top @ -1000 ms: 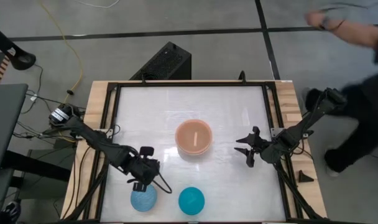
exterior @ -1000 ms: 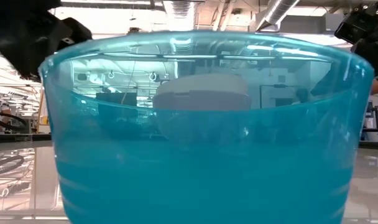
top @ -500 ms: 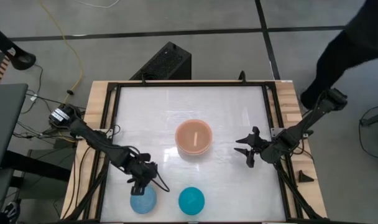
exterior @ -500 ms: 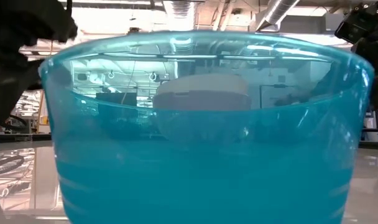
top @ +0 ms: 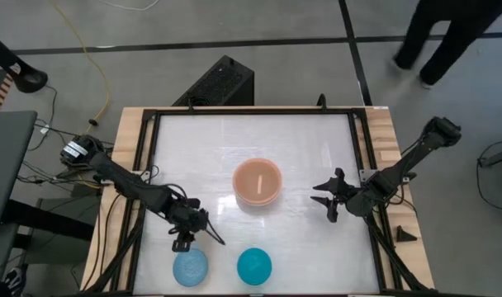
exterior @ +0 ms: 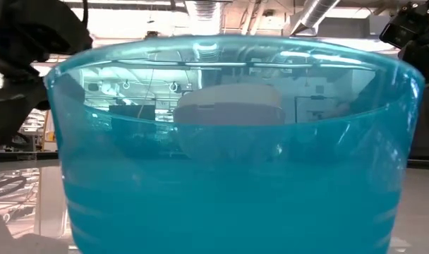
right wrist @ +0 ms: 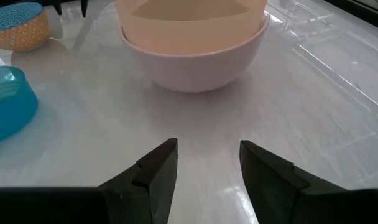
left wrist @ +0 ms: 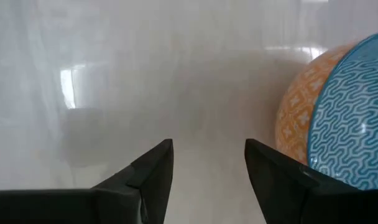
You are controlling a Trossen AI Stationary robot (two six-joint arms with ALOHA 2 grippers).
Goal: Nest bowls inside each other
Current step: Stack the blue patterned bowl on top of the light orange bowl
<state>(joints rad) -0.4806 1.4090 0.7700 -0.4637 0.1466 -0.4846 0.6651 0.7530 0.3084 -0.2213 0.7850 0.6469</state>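
A salmon bowl (top: 256,179) sits nested in a large pale pink bowl (right wrist: 195,68) at the table's middle. A teal bowl (top: 254,265) stands by its base near the front edge and fills the low view (exterior: 228,176). To its left stands a light blue patterned bowl (top: 190,267) with an orange outer wall (left wrist: 295,124). My left gripper (top: 191,241) is open just beyond that bowl's far rim, with only bare table between its fingers (left wrist: 207,168). My right gripper (top: 319,199) waits open to the right of the pink stack, facing it (right wrist: 207,162).
Black rails (top: 148,165) frame the white table top, with wooden strips outside them. Bare table lies between the pink stack and the two front bowls. A person (top: 449,33) walks on the floor past the far right corner. A black box (top: 222,82) stands behind the far edge.
My left gripper, which stood over the light blue bowl's far rim, has sunk and drawn slightly back from it toward the far edge, with its wrist turned. The bowl rests on the table. The person behind has walked off to the far right.
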